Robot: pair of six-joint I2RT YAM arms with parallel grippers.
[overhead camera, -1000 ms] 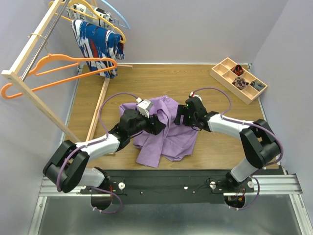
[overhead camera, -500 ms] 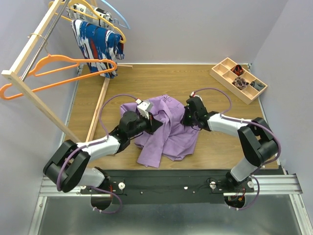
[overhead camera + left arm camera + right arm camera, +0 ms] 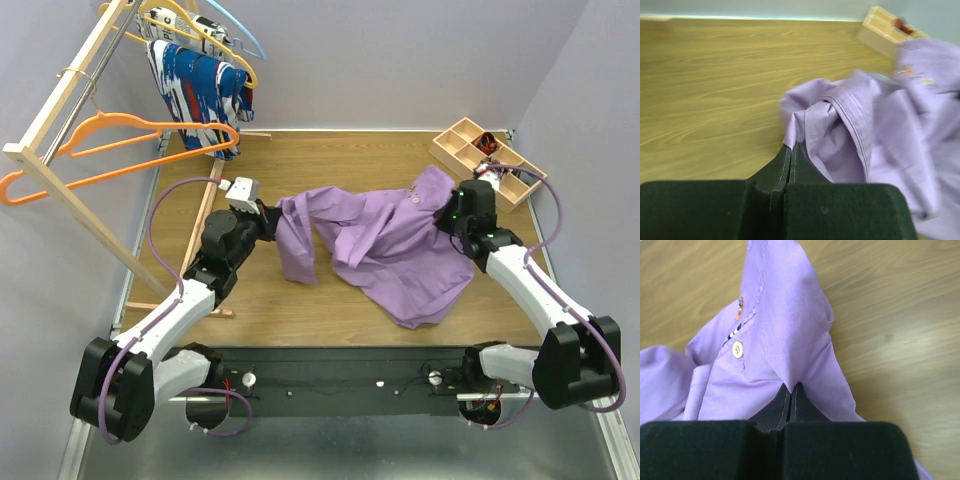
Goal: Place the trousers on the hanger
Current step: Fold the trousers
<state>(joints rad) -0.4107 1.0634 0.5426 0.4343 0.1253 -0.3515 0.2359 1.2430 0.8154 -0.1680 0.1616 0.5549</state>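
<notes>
Your left gripper (image 3: pixel 273 214) and right gripper (image 3: pixel 451 211) are each pinched fully closed on a fold of the trousers (image 3: pixel 390 245), spread between them across the counter's middle. Lift the 2 ends level and taut before heading for the hanger (image 3: pixel 150 140) beyond the left edge.

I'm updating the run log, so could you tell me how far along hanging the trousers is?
Done: the left gripper and right gripper are each shut on an edge of the lilac trousers. In hand: the cloth is held spread out between them. Left: the bright orange hanger hangs bare at the far left, well apart from the trousers, so nothing is draped over its bar yet.
</notes>
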